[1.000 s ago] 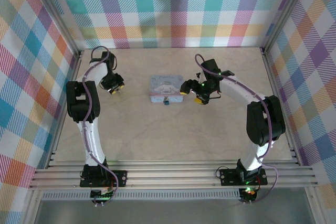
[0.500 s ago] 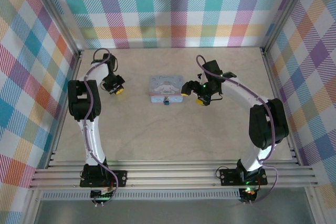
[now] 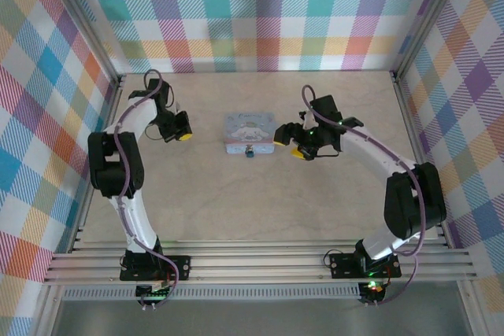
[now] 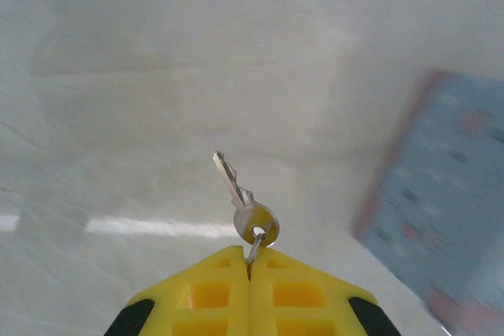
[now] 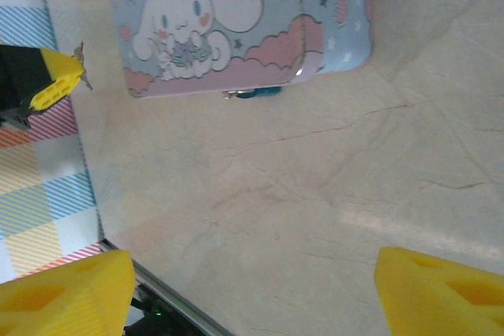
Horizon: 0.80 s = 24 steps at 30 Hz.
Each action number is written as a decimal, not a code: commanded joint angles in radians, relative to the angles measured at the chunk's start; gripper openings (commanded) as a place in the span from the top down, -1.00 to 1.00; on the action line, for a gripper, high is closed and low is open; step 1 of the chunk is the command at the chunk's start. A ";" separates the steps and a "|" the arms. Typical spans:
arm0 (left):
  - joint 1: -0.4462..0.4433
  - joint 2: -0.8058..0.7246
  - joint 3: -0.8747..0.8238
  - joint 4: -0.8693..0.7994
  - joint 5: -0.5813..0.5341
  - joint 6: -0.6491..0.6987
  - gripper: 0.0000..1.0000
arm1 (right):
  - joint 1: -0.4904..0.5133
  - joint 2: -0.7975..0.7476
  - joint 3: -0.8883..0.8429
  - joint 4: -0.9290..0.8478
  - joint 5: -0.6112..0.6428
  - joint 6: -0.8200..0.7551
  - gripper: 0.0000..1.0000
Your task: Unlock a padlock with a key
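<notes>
The padlock (image 3: 249, 153) is a tiny dark lock with a teal spot, hanging at the near edge of the pale blue cartoon tin (image 3: 249, 131). The right wrist view shows the padlock (image 5: 256, 92) peeking out under the tin (image 5: 236, 21). My left gripper (image 3: 183, 135) is left of the tin, and its yellow fingers (image 4: 213, 289) are shut on the ring of a small silver key (image 4: 240, 198). The key sticks out ahead of the fingers, above the table. My right gripper (image 3: 290, 142) stands open just right of the tin, with bare table between its fingers (image 5: 63, 297).
The beige table (image 3: 260, 202) is enclosed by plaid walls (image 3: 260, 13) on the left, back and right. An aluminium rail (image 3: 260, 261) runs along the near edge by the arm bases. In the right wrist view the left gripper's yellow tip (image 5: 51, 84) shows to the left of the tin.
The left gripper has shut on the key's ring and swung right toward the tin. The right gripper has shifted slightly right, its jaws a little narrower.
</notes>
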 commanded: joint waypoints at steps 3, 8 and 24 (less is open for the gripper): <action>-0.084 -0.165 0.013 -0.061 0.250 0.155 1.00 | -0.005 -0.041 -0.040 0.173 -0.091 0.122 -0.49; -0.181 -0.241 0.082 -0.070 0.348 0.227 1.00 | -0.005 -0.062 -0.065 0.334 -0.178 0.217 -0.40; -0.412 -0.290 0.204 0.057 0.587 0.422 1.00 | -0.006 -0.239 -0.078 0.599 -0.309 0.365 -0.28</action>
